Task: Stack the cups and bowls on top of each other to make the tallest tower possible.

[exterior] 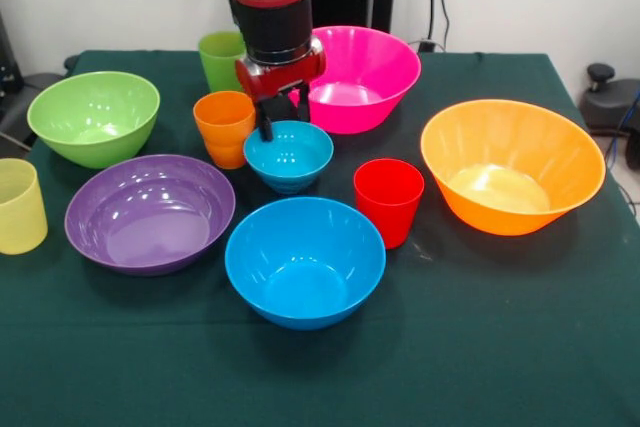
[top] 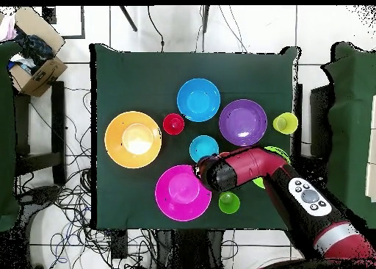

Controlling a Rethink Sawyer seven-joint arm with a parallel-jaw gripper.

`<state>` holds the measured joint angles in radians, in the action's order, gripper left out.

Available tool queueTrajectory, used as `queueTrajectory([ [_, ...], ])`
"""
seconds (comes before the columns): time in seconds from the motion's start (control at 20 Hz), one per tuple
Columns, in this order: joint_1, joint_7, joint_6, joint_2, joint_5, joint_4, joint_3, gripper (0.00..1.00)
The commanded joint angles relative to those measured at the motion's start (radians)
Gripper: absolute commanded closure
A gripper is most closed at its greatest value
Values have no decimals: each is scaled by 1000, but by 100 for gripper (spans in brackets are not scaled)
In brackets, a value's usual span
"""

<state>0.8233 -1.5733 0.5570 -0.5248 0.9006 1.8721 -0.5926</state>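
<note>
My gripper [exterior: 283,113] is open and empty, hanging just over the far rim of the small blue bowl [exterior: 290,155], with the orange cup [exterior: 224,127] close beside it. Nothing is stacked. All stand apart and upright on the cloth: the pink bowl [exterior: 365,77], orange bowl [exterior: 512,165], large blue bowl [exterior: 305,262], purple bowl [exterior: 150,212], lime green bowl [exterior: 95,117], green cup [exterior: 220,59], red cup [exterior: 388,200] and pale yellow cup [exterior: 20,205]. In the overhead view the arm [top: 242,167] hides the gripper, the orange cup and most of the lime bowl.
The dark green tablecloth [exterior: 480,347] covers the table. A cardboard box [top: 33,60] sits on the floor off the table's corner in the overhead view, and cables lie around the table's edge.
</note>
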Motion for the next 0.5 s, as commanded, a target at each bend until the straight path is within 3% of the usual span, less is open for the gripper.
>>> queueTrajectory([
  [0.05,17,293,118,9,110,44,35,0],
  [0.5,27,345,78,82,141,-18,-34,0],
])
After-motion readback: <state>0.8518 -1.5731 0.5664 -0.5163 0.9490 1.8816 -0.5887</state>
